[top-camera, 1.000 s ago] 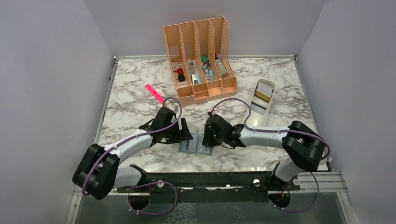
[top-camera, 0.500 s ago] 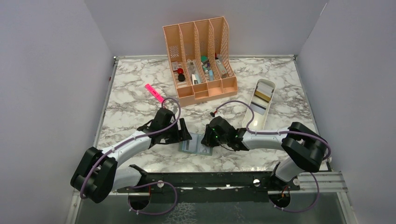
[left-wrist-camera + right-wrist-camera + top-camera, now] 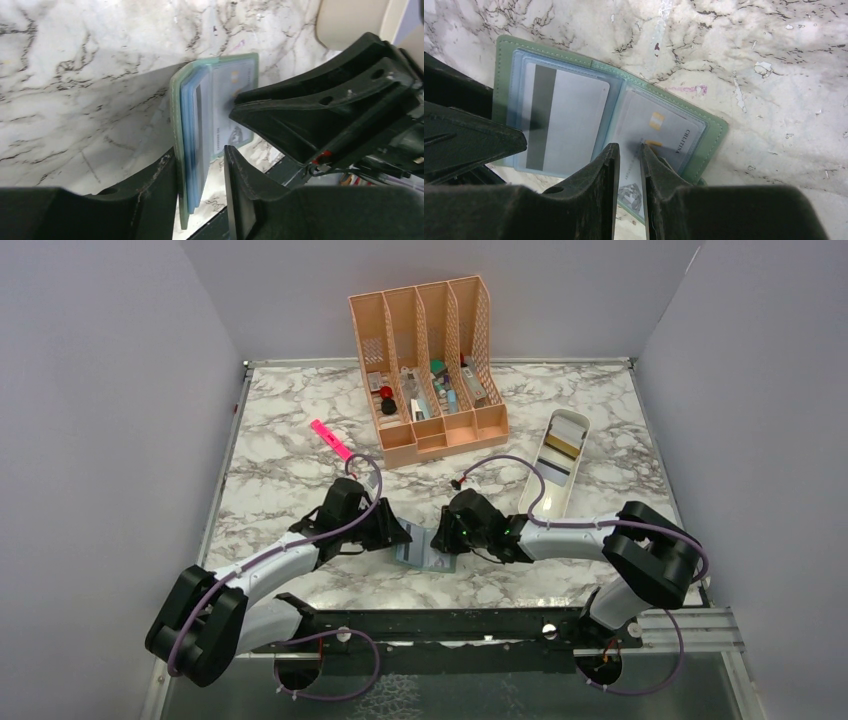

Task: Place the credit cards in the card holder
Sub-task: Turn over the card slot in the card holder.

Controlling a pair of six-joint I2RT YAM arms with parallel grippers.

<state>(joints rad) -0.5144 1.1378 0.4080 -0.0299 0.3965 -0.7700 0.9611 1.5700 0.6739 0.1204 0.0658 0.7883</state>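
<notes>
The grey-green card holder (image 3: 418, 549) lies open on the marble between both grippers. My left gripper (image 3: 199, 154) straddles its left flap. One finger touches the green cover (image 3: 176, 125), and a gap shows between the blue pockets and the other finger. My right gripper (image 3: 628, 148) has its jaws a narrow gap apart, with the tips resting on a white credit card (image 3: 664, 130). That card sits fully in the right pocket. A card with a dark stripe (image 3: 569, 120) is in the left pocket. More cards (image 3: 565, 443) lie in the white tray.
The long white tray (image 3: 541, 502) lies right of the card holder, next to my right arm. The peach desk organizer (image 3: 430, 360) stands at the back. A pink highlighter (image 3: 330, 439) lies at the back left. The left gripper's fingers (image 3: 469, 135) show beside the holder's left edge.
My left gripper has slid a little toward the near right along the holder's left edge. My right wrist has stayed almost still at the holder.
</notes>
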